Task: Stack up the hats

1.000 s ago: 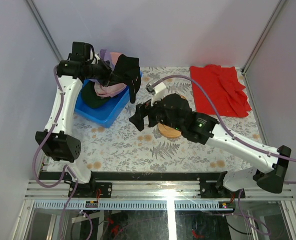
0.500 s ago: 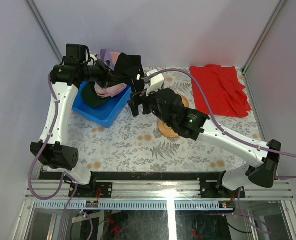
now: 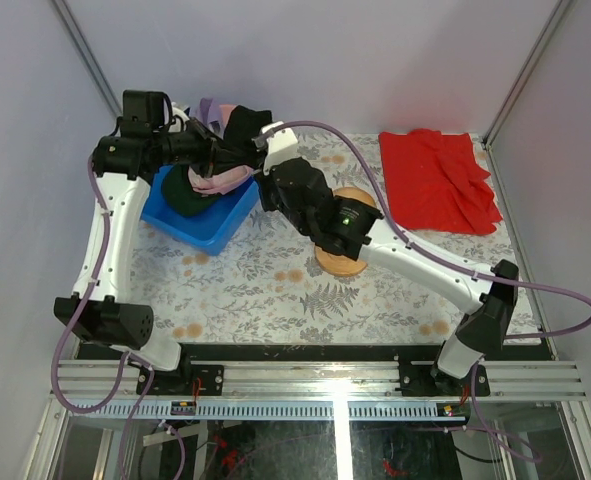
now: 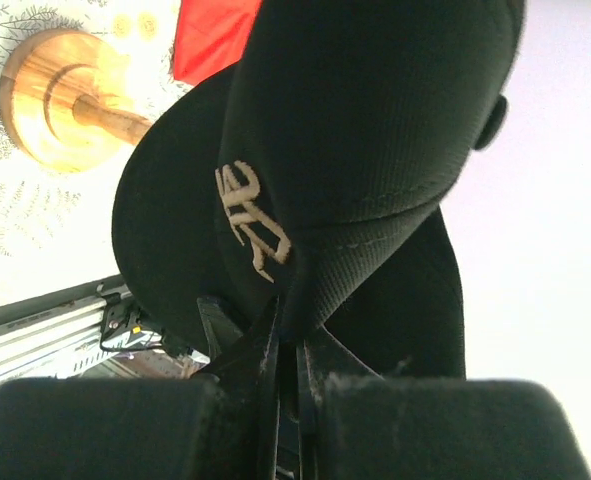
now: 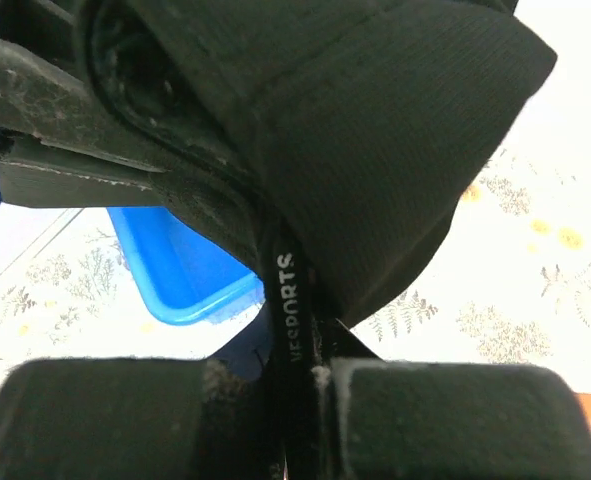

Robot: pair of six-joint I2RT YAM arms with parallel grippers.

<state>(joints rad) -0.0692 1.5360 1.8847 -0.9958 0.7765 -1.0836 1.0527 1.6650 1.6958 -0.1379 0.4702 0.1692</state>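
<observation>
The black hat (image 3: 247, 128) with a gold emblem (image 4: 253, 220) hangs in the air above the far edge of the blue bin (image 3: 200, 222). My left gripper (image 3: 215, 152) (image 4: 293, 335) is shut on its crown edge. From the right, my right gripper (image 3: 262, 168) (image 5: 300, 330) is shut on the same hat (image 5: 375, 130), pinching a black band with white lettering (image 5: 297, 318). A pink hat (image 3: 223, 181) and a dark green hat (image 3: 180, 192) lie in the bin. A lavender hat (image 3: 207, 107) peeks out behind the left arm.
The round wooden stand (image 3: 343, 262) (image 4: 65, 100) sits mid-table, partly under the right arm. A red cloth (image 3: 440, 180) lies at the far right. The bin's wall (image 5: 175, 285) is just below the right gripper. Grey walls close in on the left, back and right.
My right gripper has swung up and left from left of the stand to the black hat and shut on it. The left gripper with the hat rose slightly.
</observation>
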